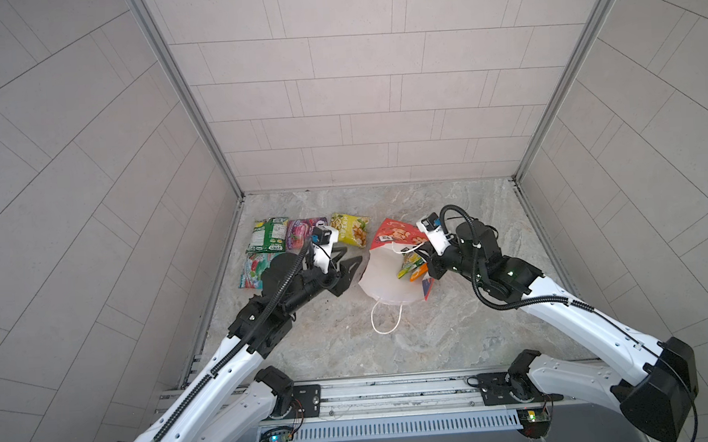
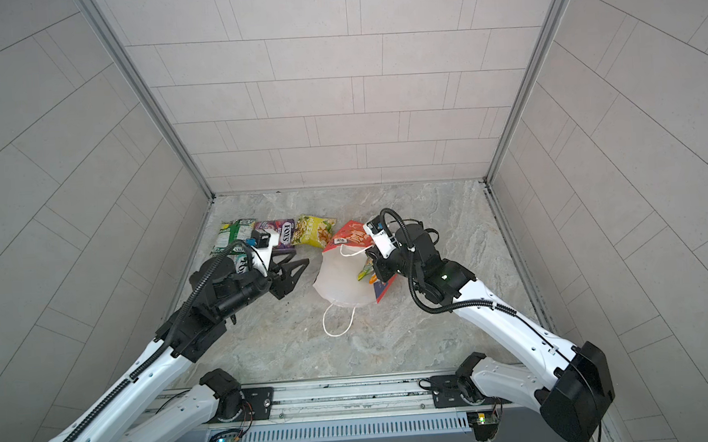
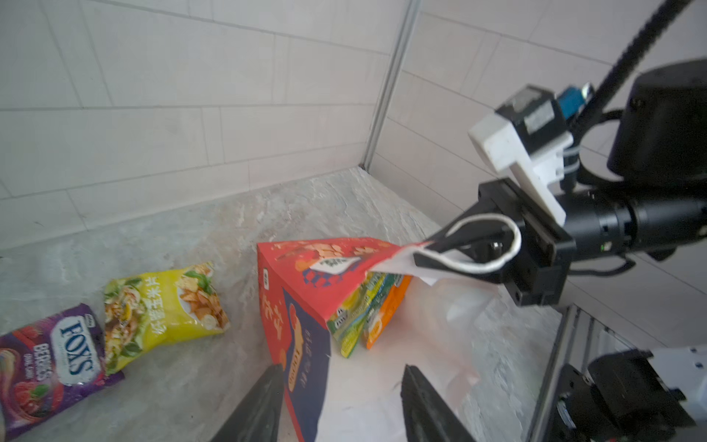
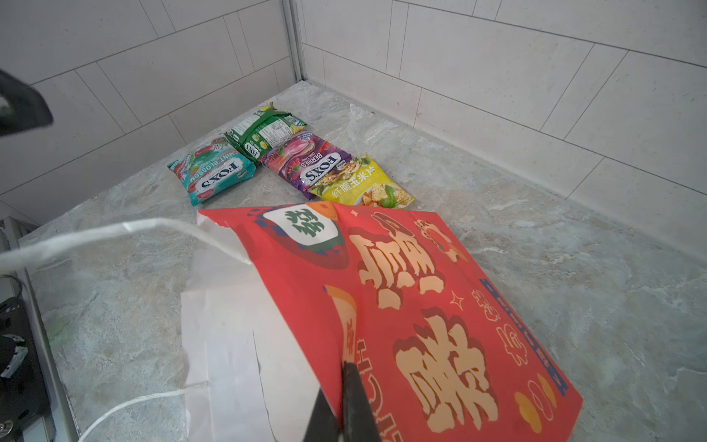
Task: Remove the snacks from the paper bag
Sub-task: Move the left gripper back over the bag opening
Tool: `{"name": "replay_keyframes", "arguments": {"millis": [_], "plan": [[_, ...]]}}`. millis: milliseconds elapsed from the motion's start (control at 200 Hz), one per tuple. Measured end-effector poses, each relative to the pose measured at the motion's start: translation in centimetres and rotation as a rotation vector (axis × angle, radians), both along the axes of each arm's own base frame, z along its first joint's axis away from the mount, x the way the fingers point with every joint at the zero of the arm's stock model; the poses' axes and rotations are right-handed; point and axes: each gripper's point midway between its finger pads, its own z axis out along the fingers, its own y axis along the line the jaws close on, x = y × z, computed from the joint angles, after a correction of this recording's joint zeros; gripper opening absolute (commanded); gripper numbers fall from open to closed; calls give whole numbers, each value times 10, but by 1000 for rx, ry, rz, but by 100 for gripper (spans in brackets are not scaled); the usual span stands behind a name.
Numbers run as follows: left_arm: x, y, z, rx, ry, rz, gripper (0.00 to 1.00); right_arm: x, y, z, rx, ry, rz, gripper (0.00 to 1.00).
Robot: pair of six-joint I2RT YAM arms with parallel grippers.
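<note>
The red paper bag lies on its side, its white-lined mouth facing the left arm. My right gripper is shut on the upper rim and holds the mouth up; the pinch shows in the right wrist view. A yellow-green packet and an orange packet stand on edge inside. My left gripper is open at the mouth, one finger on each side of the blue side panel, holding nothing. Green, purple, yellow and teal snacks lie on the table.
A white cord handle trails from the bag toward the front. Tiled walls and metal corner posts close in the marble table. The mounting rail runs along the front edge.
</note>
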Motion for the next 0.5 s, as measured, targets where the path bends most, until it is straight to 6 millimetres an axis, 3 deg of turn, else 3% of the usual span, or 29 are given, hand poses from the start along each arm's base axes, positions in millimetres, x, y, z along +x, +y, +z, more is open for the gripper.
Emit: {"name": "replay_keyframes", "arguments": {"millis": [185,500], "plan": [[-19,-28,-28,34,4,-114,59,0,3,2,14,1,10,0],[-6,-70,-62,116,-20,-217,54,3,5,4,34,9,0,0]]}}
